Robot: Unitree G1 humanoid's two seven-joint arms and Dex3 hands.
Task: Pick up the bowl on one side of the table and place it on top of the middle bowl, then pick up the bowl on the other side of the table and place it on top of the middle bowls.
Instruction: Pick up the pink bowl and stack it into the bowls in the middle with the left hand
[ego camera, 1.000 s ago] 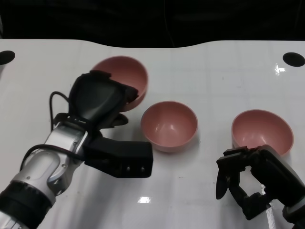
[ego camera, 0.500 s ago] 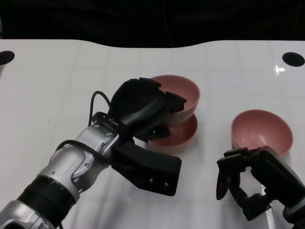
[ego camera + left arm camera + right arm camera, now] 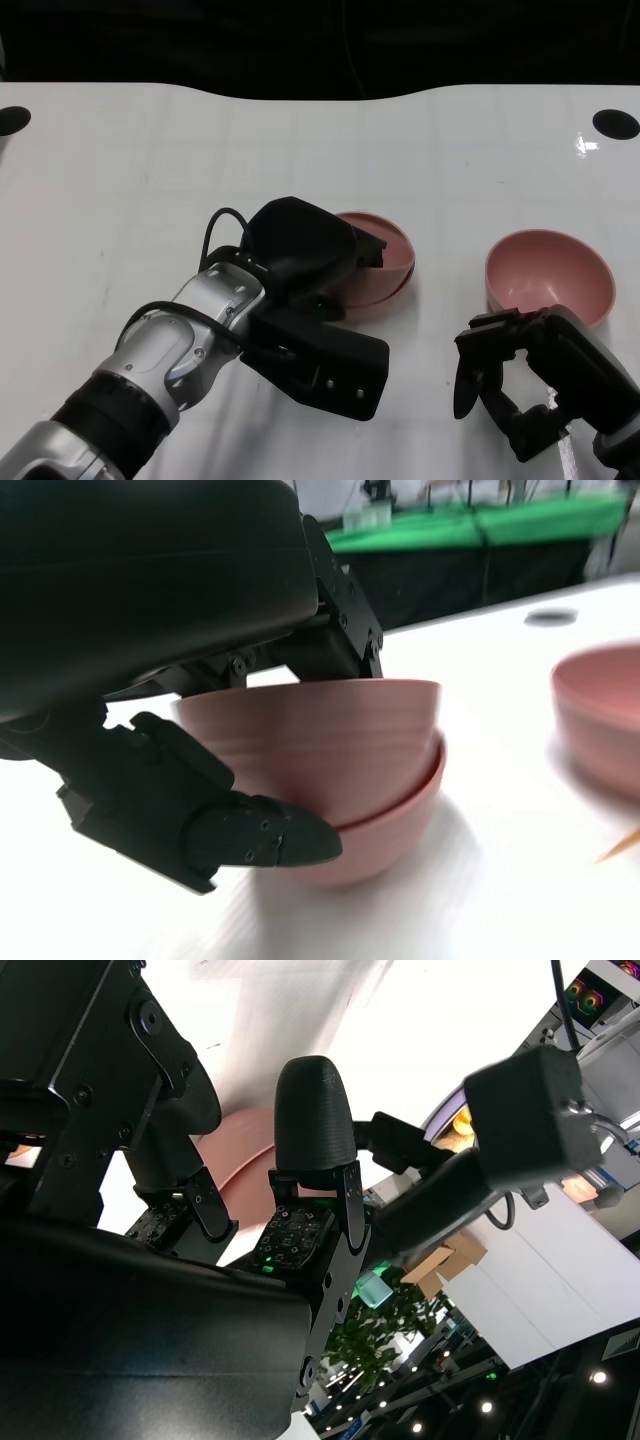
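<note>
Bowl (image 3: 385, 252) from the left side had come across and down within a second; it now sat nested in the middle bowl (image 3: 385, 820), the left hand (image 3: 300, 250) still gripping its rim; first placement looked nearly done; the right-side bowl (image 3: 549, 275) waited just beyond the right hand (image 3: 520, 385), whose fingers were apart, holding nothing.

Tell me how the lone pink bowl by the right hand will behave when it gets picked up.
The lone pink bowl looks rigid and probably light, like the matching one the left hand holds by its rim. Its surface shows a sheen, so fingers may slip. Its rounded underside suggests it could rock or tip if the right hand nudges its rim.
</note>
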